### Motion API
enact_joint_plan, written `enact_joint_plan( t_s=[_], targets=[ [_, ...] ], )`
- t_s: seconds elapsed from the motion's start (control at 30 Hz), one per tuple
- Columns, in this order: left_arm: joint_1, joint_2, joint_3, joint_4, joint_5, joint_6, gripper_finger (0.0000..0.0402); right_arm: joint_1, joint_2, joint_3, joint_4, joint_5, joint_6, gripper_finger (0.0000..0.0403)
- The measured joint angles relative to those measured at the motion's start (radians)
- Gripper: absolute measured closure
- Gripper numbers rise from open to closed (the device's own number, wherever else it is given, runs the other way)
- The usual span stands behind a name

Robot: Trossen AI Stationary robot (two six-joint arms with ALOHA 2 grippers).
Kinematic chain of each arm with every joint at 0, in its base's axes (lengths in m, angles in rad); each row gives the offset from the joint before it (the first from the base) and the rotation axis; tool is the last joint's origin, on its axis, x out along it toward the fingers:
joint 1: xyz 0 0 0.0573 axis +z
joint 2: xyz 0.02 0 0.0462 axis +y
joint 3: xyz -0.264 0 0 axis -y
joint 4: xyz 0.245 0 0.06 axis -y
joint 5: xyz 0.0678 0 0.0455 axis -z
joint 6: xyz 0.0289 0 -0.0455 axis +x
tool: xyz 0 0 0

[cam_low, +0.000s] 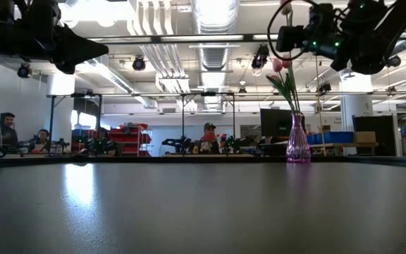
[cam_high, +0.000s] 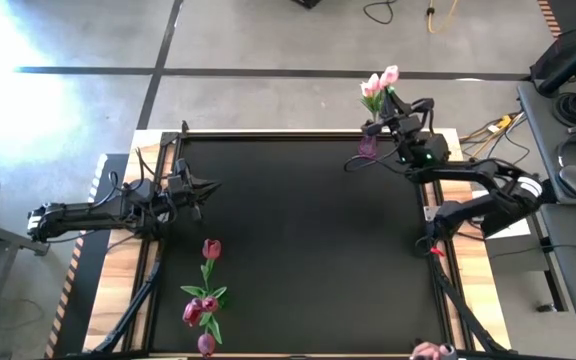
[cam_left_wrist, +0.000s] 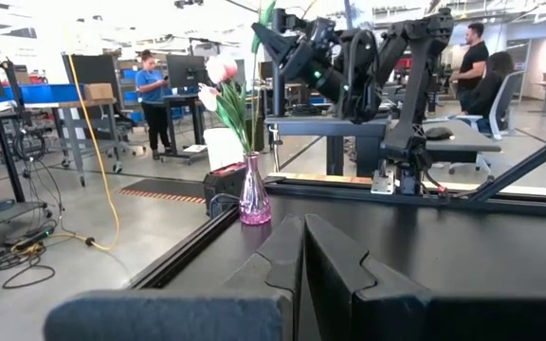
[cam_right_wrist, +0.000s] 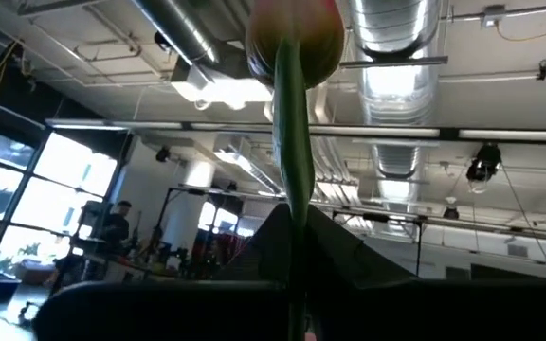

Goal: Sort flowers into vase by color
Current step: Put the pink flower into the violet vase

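1. Tabletop (cam_high: 298, 240): a black mat on a wood-edged frame. Both arms reach in from opposite sides.
2. Right pincer (cam_high: 373, 126): positioned at the far right corner of the tabletop, raised above the purple vase (cam_high: 368, 148). Its fingers are closed on the green stem of a pale pink tulip (cam_right_wrist: 295, 38). In the right wrist view the stem runs up between the two dark fingers, with the flower head just beyond the tips.
3. Purple vase: stands upright at the far right corner, near the mat edge. In the low view it appears as a slim, clear purple glass vase (cam_low: 298, 144) with green stems rising out of it.
4. Pale pink tulips (cam_high: 380, 82): their heads cluster above the vase, beyond the far edge of the mat. The left wrist view shows pink-white heads (cam_left_wrist: 220, 74) over the vase (cam_left_wrist: 254, 194). How many stems sit in the vase cannot be told.
5. Left pincer (cam_high: 206, 186): held above the left side of the tabletop, pointing toward the centre. Its fingers are pressed together and hold nothing.
6. Dark magenta tulips (cam_high: 204, 300): lying flat at the near left part of the mat, well apart from the vase. One head (cam_high: 211, 248) lies farthest from the near edge; the other heads lie nearer that edge.
7. A person's hand shows at the near right edge of the mat.
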Motion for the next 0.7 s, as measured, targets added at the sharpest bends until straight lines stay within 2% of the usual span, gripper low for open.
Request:
enact_joint_plan(
  t_s=[0.37,0.53,0.7],
  targets=[
    [0.000,0.000,0.000,0.000,0.000,-0.015,0.0402,-0.009,0.046,0.040,-0.002,-0.014,0.008,0.0394],
    [0.000,0.000,0.000,0.000,0.000,-0.016,0.0402,-0.009,0.039,0.022,-0.002,0.035,0.005,0.0393],
    [0.000,0.000,0.000,0.000,0.000,-0.019,0.0402,-0.008,0.032,-0.006,-0.010,0.039,0.008,0.0387]
  ],
)
